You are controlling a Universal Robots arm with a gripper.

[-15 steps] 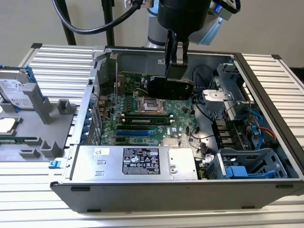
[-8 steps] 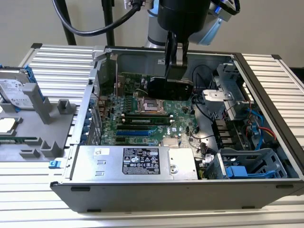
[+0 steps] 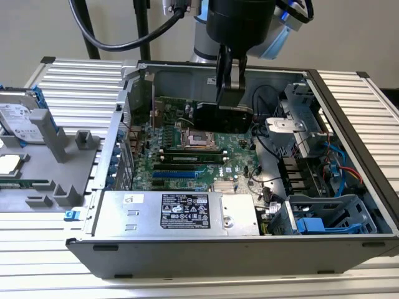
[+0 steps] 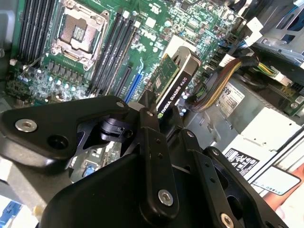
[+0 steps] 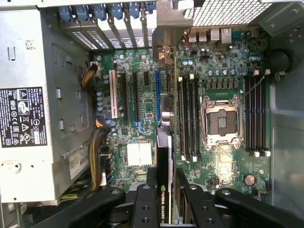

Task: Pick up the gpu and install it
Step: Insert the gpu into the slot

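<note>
my one gripper [image 3: 231, 87] pinches the one gpu [image 3: 221, 116] by its top edge, upright inside the open computer case [image 3: 187, 252], above the green motherboard [image 3: 187, 159], near its one empty processor socket [image 3: 194, 138]. one hard drive [image 3: 22, 118] lies outside, at the exterior view's left.

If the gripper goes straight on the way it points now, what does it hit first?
Probably the motherboard: the gripper holds the gpu edge-on over the slots, near the blue slot. Depth is unclear.

Held end of gpu [image 5: 163, 142] obsc. by claw [image 5: 166, 179]
</note>
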